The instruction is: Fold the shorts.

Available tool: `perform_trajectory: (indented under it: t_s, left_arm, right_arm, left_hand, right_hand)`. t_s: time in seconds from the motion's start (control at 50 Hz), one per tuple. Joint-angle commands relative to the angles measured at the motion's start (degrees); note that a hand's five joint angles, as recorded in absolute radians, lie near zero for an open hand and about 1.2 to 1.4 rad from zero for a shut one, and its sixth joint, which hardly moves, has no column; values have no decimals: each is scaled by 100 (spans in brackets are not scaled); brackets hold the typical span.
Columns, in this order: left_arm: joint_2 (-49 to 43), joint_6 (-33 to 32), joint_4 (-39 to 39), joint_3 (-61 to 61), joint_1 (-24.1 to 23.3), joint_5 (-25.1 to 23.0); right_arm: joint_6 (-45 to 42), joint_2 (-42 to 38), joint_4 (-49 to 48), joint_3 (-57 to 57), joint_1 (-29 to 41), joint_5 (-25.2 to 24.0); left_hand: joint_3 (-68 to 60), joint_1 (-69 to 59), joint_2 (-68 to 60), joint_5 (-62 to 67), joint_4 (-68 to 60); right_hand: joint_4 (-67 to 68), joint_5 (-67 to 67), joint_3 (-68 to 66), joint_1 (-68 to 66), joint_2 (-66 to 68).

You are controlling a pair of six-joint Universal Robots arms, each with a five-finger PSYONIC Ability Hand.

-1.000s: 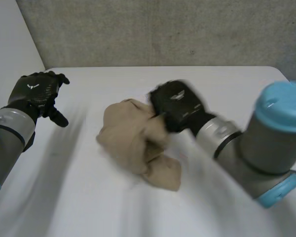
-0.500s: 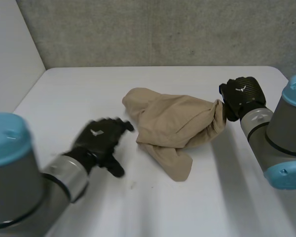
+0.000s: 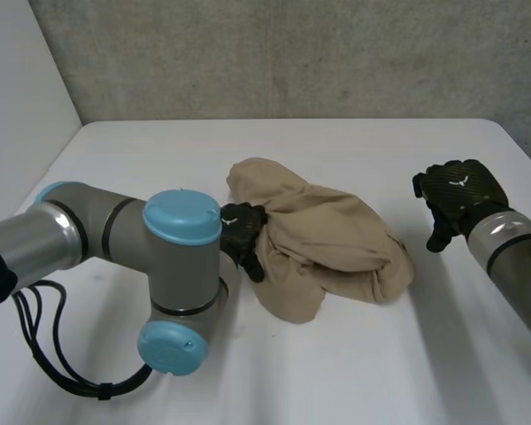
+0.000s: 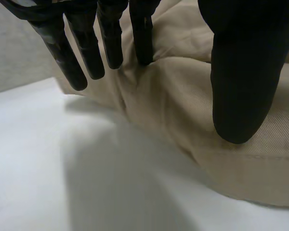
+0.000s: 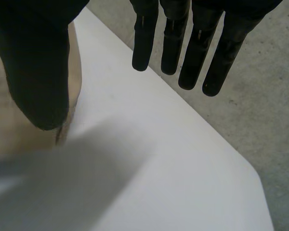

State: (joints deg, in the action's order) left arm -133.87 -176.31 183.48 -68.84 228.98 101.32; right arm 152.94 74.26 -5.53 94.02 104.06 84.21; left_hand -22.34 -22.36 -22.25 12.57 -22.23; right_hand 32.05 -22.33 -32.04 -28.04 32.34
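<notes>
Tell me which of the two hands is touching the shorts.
The left hand: its straight fingers rest against the tan shorts' side. The right hand hangs open, apart from the cloth, above the white table.

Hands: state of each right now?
Left hand: open, fingers straight over the shorts.
Right hand: open, holding nothing.

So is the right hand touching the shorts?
Apart. The head view shows a strip of bare table between the right hand and the nearest end of the shorts.
</notes>
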Motion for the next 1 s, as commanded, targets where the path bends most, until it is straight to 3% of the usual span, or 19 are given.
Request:
perform_trajectory:
  t_s: [0.02,0.22,0.36,0.6,0.64,0.66,0.7,0.72,0.8,1.0]
  left_arm:
    - [-43,18,21,-7,15,-324]
    - [238,18,-32,-287,68,-263]
    - [791,62,-41,-744,94,-218]
    - [1715,791,-85,-1281,375,-236]
    - [1812,1028,-76,-1369,507,-218]
    - [1812,1229,-67,-1395,638,-218]
    - [1812,1484,-76,-1404,796,-218]
    - [1795,1738,-76,-1404,936,-236]
    - [1558,2381,-163,-1299,1122,-315]
    - [433,2681,-858,-561,929,-728]
  right_arm:
    - [727,413,780,-120,-631,-361]
    - [2176,440,1580,-33,-799,-712]
    - [3293,81,1459,82,-791,-994]
    - [3629,-886,580,-58,-378,-915]
    - [3620,-1071,395,-138,-298,-749]
    - [3612,-1150,281,-155,-263,-592]
    - [3585,-1177,149,-164,-219,-424]
    - [3550,-1177,-17,-164,-158,-249]
    - [3498,-1037,-264,-121,-79,-124]
    - [2874,-413,-326,196,-52,-150]
  left_hand:
    - [-620,-618,-629,598,-631]
    - [-739,-737,-748,716,-750]
    - [-688,-686,-697,666,-699]
    - [-588,-586,-597,565,-599]
    - [-587,-586,-597,565,-598]
    - [-571,-569,-580,548,-582]
    - [-571,-569,-580,548,-582]
    - [-571,-569,-580,548,-582]
    - [-604,-602,-613,582,-615]
    - [-655,-653,-664,632,-666]
  right_hand:
    - [-563,591,562,162,-592]
    - [-1758,1785,1756,1357,-1787]
    - [-1743,1770,1741,1342,-1772]
    - [-1475,1502,1473,1074,-1503]
    - [-588,615,586,187,-617]
    - [883,-856,-885,-1284,854]
    - [2504,-2477,-2506,-2905,2475]
    - [4545,-4517,-4546,-4946,4516]
    - [4795,-4767,-4796,-5196,4766]
    - [4795,-4767,-4796,-5196,4766]
